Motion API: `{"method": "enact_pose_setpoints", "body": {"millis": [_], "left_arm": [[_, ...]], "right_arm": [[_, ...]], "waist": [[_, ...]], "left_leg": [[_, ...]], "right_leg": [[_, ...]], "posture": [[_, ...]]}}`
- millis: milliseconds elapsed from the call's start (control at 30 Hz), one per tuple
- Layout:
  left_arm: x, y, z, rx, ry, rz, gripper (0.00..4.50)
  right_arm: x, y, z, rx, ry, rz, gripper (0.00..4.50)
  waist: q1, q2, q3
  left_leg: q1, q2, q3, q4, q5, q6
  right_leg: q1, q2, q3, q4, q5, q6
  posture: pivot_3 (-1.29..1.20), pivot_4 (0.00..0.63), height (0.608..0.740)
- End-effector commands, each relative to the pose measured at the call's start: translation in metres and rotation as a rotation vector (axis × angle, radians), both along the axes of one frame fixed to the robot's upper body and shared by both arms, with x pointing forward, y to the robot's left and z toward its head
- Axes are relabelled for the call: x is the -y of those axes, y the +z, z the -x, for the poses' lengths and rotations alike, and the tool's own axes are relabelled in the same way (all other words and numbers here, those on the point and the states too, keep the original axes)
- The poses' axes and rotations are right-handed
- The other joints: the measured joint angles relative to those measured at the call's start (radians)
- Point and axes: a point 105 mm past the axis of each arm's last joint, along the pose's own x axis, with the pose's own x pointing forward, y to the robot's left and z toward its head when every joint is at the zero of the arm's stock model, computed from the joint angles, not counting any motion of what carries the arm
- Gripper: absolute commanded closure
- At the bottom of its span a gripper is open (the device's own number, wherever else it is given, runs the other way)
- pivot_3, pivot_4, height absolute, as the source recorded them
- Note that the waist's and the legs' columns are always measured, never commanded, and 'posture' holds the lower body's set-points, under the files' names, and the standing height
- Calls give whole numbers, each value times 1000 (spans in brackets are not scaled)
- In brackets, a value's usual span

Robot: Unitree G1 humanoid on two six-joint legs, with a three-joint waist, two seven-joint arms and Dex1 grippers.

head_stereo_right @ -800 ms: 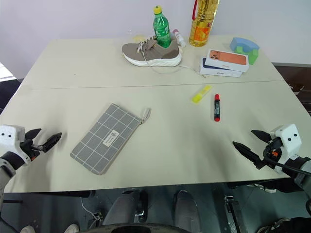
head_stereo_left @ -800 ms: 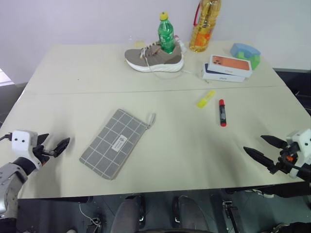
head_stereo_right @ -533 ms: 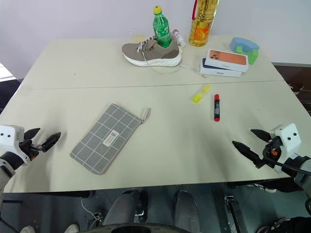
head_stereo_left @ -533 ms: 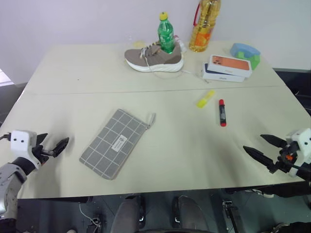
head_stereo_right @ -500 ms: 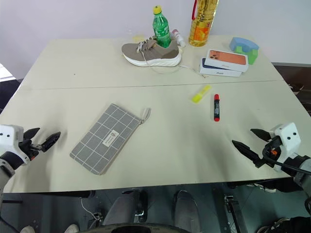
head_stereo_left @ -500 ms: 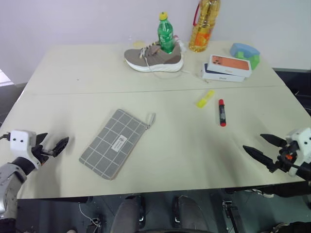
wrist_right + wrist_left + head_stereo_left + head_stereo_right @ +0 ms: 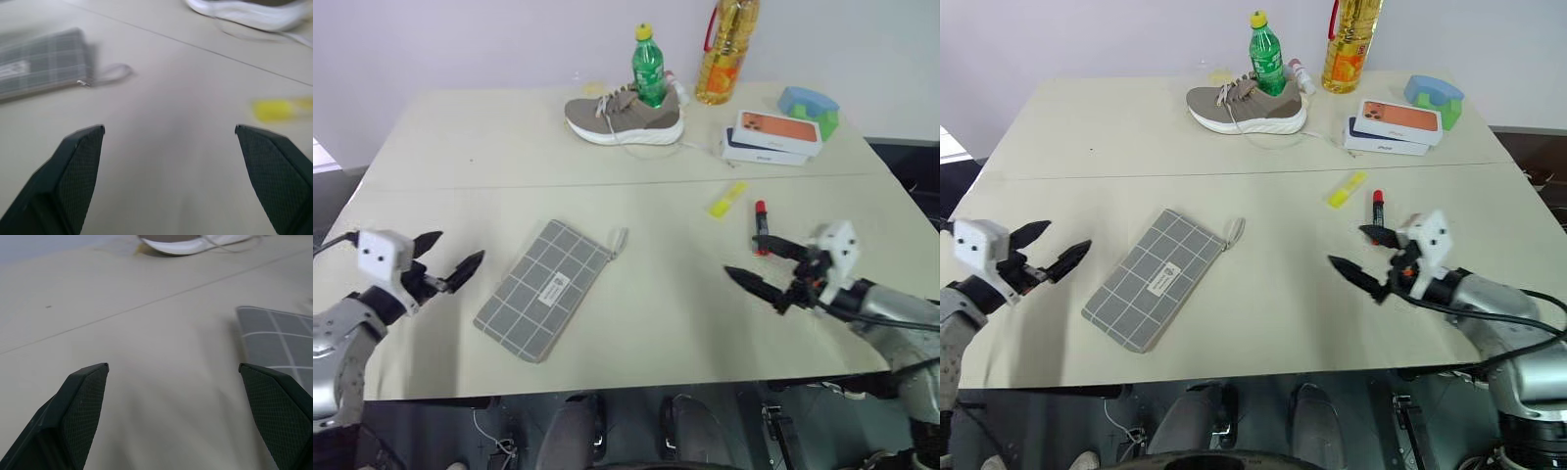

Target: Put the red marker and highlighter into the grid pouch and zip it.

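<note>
You have the beige table (image 7: 509,137) in front of you, a seam line running across it. On its near left half lies the grid pouch (image 7: 542,287), flat and set at a slant, its pull cord (image 7: 619,241) pointing toward the far right. At the far edge a grey-brown sneaker (image 7: 625,117) sits on its sole with a green bottle (image 7: 648,69) standing in its opening, and a bottle of yellow oil (image 7: 725,49) stands further right. Next to that you see stacked phone boxes (image 7: 770,138) with an orange picture on top, and a blue-and-green object (image 7: 809,104) behind them.

Your right gripper (image 7: 763,265) hangs over the table on the right, jaws spread wide and holding nothing; its farther finger overlaps the near end of the red marker (image 7: 760,211), though you cannot tell contact from here. Your left gripper (image 7: 448,258) hovers left of the pouch, near but apart from it, also wide and holding nothing.

The marker lies on the table right of centre, pointing away from you. The highlighter (image 7: 727,199) lies just beside it to the left, slanted, the two apart. Both are outside the pouch.
</note>
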Motion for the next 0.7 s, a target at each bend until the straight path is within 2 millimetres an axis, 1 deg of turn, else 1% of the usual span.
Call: {"method": "enact_pose_setpoints", "body": {"millis": [33,67,100,167,300,333,567,700], "left_arm": [[22,13,11,36,-163,-115,11],[25,14,14,33,-188,-118,11],[32,11,22,25,-251,-177,11],[46,3,39,8,-381,-292,11],[63,-13,67,-3,-601,-455,11],[66,-16,71,-3,-638,-476,11],[67,-27,76,-44,-741,-523,11],[67,-32,81,-102,-811,-545,11]], "right_arm": [[-12,11,-1,56,23,-3,36],[-14,10,-1,55,29,-3,36],[-18,9,-1,52,45,-6,36],[-28,7,0,44,87,-16,36],[-49,4,3,39,175,-21,36],[-53,3,3,37,191,-23,36],[-66,-6,6,18,261,-2,36],[-73,-18,17,-19,331,55,36]], "waist": [[-2,0,0],[-2,0,0],[-2,0,0],[-6,1,0],[-7,3,1],[-7,3,1],[0,3,1],[-1,4,1]], "left_leg": [[0,0,0,0,0,0],[-1,0,1,0,0,0],[-1,0,1,0,0,0],[-1,0,1,0,0,0],[-1,0,1,-1,0,0],[-1,0,1,-2,0,0],[0,0,1,-1,-1,1],[-1,0,1,-1,-1,2]], "right_leg": [[0,0,0,0,0,0],[-1,0,0,0,0,0],[-1,0,0,0,0,0],[-1,0,0,-1,0,0],[-1,0,0,-2,0,-1],[-1,0,0,-3,-1,-2],[-2,0,0,-6,0,-4],[0,0,-1,-6,0,-3]], "posture": [[0,150,740],[0,150,740],[0,150,740],[0,150,740],[0,150,740],[0,150,740],[0,150,740],[0,150,740]]}}
